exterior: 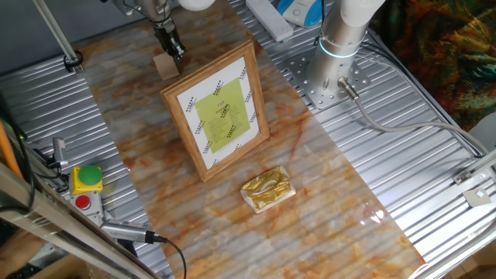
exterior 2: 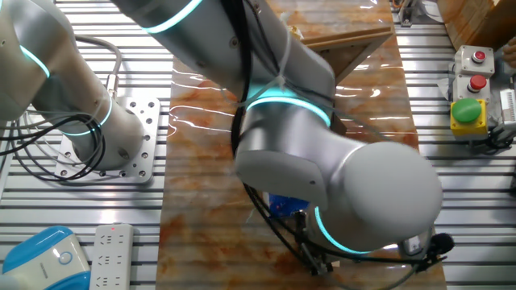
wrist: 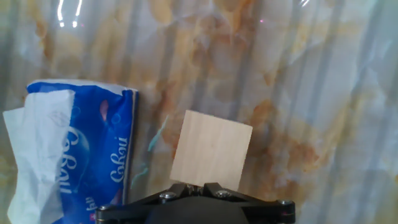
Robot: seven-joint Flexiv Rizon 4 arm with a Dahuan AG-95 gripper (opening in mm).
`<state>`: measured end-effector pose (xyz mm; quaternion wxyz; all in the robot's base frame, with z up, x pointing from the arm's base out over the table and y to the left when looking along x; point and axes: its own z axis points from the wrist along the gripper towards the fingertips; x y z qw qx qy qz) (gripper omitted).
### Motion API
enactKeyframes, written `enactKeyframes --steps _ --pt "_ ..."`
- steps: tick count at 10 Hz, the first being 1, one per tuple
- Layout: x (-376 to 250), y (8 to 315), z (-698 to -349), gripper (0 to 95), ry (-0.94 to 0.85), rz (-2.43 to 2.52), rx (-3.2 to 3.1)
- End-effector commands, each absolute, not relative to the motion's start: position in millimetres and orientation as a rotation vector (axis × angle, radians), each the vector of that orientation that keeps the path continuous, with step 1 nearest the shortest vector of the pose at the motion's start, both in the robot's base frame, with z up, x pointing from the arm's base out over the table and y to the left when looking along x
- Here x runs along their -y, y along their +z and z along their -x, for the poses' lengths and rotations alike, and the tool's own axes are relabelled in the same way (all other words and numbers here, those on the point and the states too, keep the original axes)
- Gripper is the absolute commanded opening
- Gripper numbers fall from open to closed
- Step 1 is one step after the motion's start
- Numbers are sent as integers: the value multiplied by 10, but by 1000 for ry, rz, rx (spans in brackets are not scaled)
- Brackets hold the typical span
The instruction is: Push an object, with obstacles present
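Note:
The object, a small light-tan wooden block (exterior: 165,66), lies on the marbled mat at the far end, just behind the picture frame (exterior: 221,112). My gripper (exterior: 172,48) is shut, and its tips stand down at the block's edge. In the hand view the block (wrist: 211,149) fills the middle, and the closed fingertips (wrist: 200,187) touch its near side with nothing between them. The frame stands upright, with a white mat and a yellow-green sheet. A crinkled gold foil packet (exterior: 267,188) lies in front of the frame. In the other fixed view the arm hides the block.
A blue and white tissue pack (wrist: 68,155) lies close to the left of the block. A button box (exterior: 87,180) sits on the ridged metal table beside the mat. The arm's base (exterior: 341,39) and a power strip (exterior: 267,15) stand at the back.

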<state>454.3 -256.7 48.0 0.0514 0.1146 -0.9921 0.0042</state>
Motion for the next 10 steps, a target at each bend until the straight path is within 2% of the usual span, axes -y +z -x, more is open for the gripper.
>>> enactKeyframes --steps 1,10 --pt "2547 478 -4555 0 16 -346 3020" --pt "2434 480 -4711 0 21 -330 3026"
